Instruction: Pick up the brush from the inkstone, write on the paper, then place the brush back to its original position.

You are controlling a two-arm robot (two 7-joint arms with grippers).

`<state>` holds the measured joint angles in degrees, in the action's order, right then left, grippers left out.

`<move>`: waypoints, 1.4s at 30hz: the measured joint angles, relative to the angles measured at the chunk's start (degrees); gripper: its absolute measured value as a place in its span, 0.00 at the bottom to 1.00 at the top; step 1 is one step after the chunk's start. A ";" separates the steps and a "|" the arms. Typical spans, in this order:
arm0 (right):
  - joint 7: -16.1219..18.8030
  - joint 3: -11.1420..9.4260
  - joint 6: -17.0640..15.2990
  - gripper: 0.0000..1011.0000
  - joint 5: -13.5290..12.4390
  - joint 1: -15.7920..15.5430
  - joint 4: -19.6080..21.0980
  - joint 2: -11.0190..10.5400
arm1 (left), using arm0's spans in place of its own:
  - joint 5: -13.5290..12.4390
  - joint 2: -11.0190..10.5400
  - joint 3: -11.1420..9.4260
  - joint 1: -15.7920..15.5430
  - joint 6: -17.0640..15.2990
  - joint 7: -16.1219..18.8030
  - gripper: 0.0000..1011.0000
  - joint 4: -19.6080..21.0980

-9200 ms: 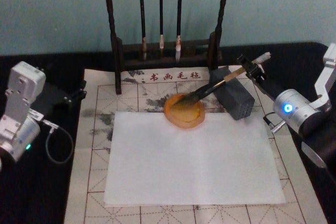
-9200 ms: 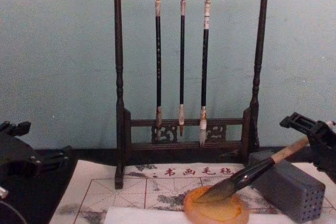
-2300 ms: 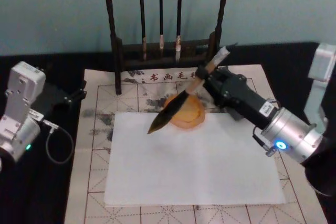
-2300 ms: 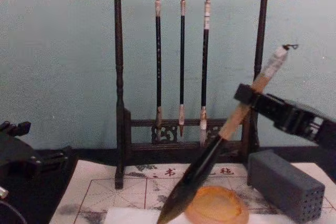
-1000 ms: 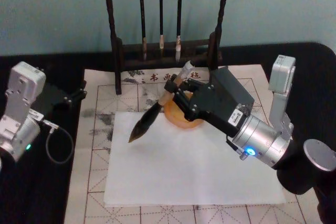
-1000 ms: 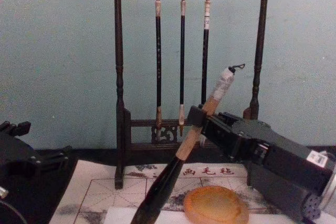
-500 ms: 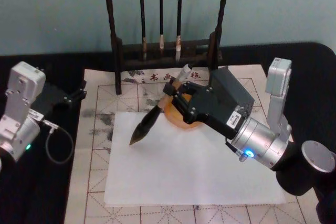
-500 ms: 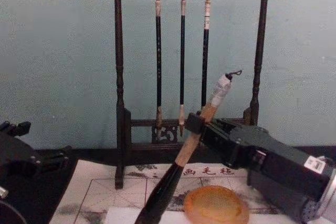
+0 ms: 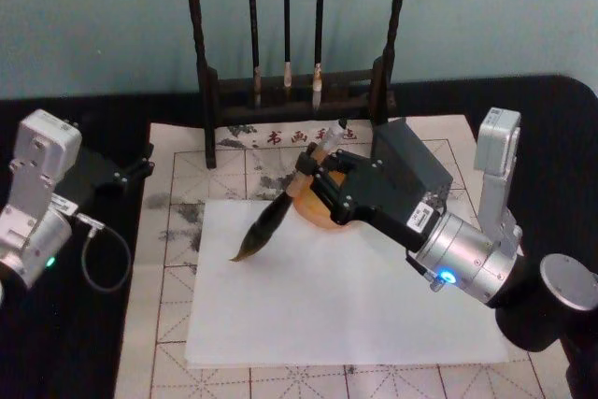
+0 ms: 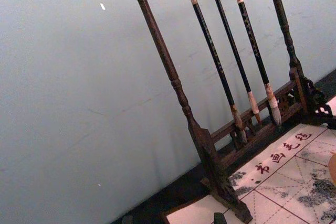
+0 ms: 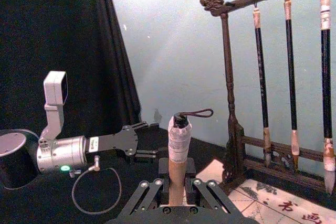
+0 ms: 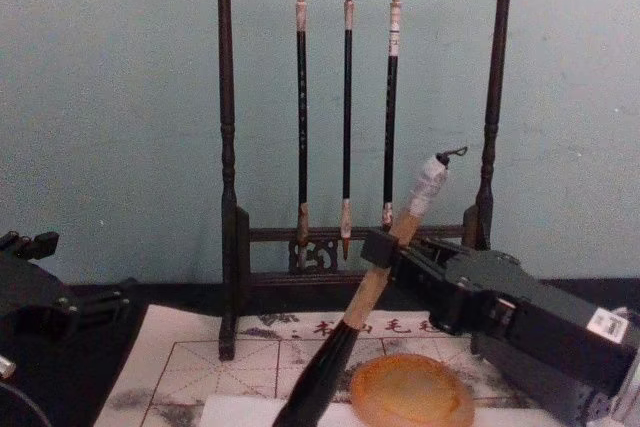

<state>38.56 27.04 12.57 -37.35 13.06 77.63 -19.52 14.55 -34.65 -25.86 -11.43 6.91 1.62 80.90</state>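
The right pincer (image 9: 314,163), frame centre, grips the brush (image 9: 271,217) (tilted, bristles lower left) at the paper's (image 9: 374,306) upper left; the left arm (image 9: 37,198) sits at the left edge.

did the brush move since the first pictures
Yes. The brush left the inkstone: the right gripper holds it tilted, tip to the inkstone's left over the paper.

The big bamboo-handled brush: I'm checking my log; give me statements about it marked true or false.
The large tan-and-black calligraphy brush is clamped in the right gripper. True.
Its tuft lies in the round orange-amber inkstone. False: it is over the white paper.
The brush stands upright. False: it tilts, cap toward the dark wooden rack.
Three thin black brushes hang on that rack. True.
The left gripper holds the paper. False: it sits parked at left.
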 joint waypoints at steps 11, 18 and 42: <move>0.10 -0.89 0.81 0.18 0.10 -1.04 1.15 -0.80 | 0.00 0.00 0.00 0.00 0.00 0.00 0.99 0.00; 0.35 -1.37 1.37 0.18 0.09 -1.87 2.14 -1.52 | 0.00 0.00 0.00 0.00 0.00 0.00 0.99 0.00; 0.18 -4.02 2.84 0.18 0.13 -3.24 3.62 -2.89 | 0.00 0.00 0.00 0.00 0.00 0.00 0.99 0.00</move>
<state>38.73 23.02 15.41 -37.22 9.82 81.25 -22.41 14.55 -34.65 -25.86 -11.43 6.91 1.62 80.90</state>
